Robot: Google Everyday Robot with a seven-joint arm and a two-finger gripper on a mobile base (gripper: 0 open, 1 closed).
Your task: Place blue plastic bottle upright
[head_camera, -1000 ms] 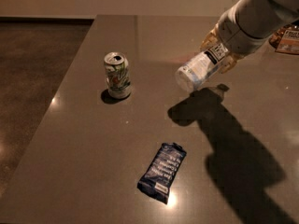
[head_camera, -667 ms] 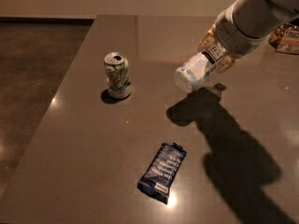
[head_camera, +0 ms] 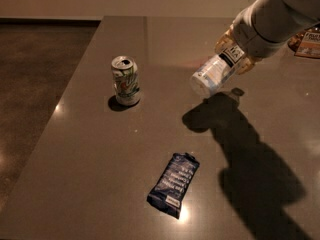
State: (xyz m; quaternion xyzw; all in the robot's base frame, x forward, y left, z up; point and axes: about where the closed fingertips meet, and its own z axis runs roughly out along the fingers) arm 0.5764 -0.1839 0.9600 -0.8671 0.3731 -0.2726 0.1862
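Clamping tilted blue plastic bottle, pincer hovers over table.

One blue plastic bottle in one hand at upper right, one can, one wrapper, perhaps one box.

Upright soda can, dark blue snack wrapper lying flat well apart, both on brown table

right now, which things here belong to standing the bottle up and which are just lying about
In the job: blue plastic bottle, tilted in the air; gripper, upper right, jaws shut on it; table, where it goes.
Lying about: soda can, upright, left; snack wrapper, flat, near edge; package, far right.
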